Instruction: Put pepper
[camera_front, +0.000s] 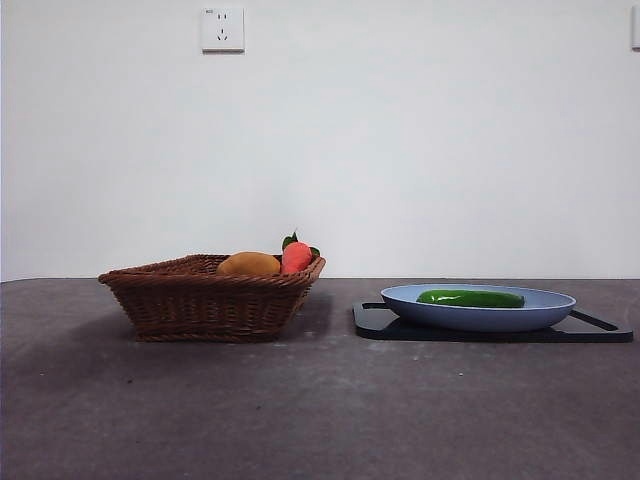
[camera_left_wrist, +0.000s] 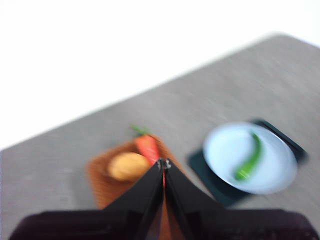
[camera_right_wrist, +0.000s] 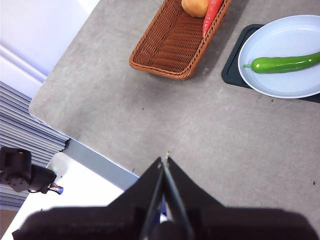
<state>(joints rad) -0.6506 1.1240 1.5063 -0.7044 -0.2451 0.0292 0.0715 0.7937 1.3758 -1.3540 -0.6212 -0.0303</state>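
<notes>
The long glossy green pepper (camera_front: 470, 298) lies in the blue plate (camera_front: 545, 312) on the right side of the table. It also shows in the left wrist view (camera_left_wrist: 248, 162) and in the right wrist view (camera_right_wrist: 285, 63). My left gripper (camera_left_wrist: 163, 163) is shut and empty, high above the basket, and its picture is blurred. My right gripper (camera_right_wrist: 164, 161) is shut and empty, high above the bare table near its edge, far from the plate. Neither arm shows in the front view.
A brown wicker basket (camera_front: 200, 300) stands left of the plate and holds a yellow-orange fruit (camera_front: 249, 265) and a red fruit with green leaves (camera_front: 296, 256). The plate rests on a black board (camera_front: 600, 330). The table's edge (camera_right_wrist: 95, 157) runs near my right gripper.
</notes>
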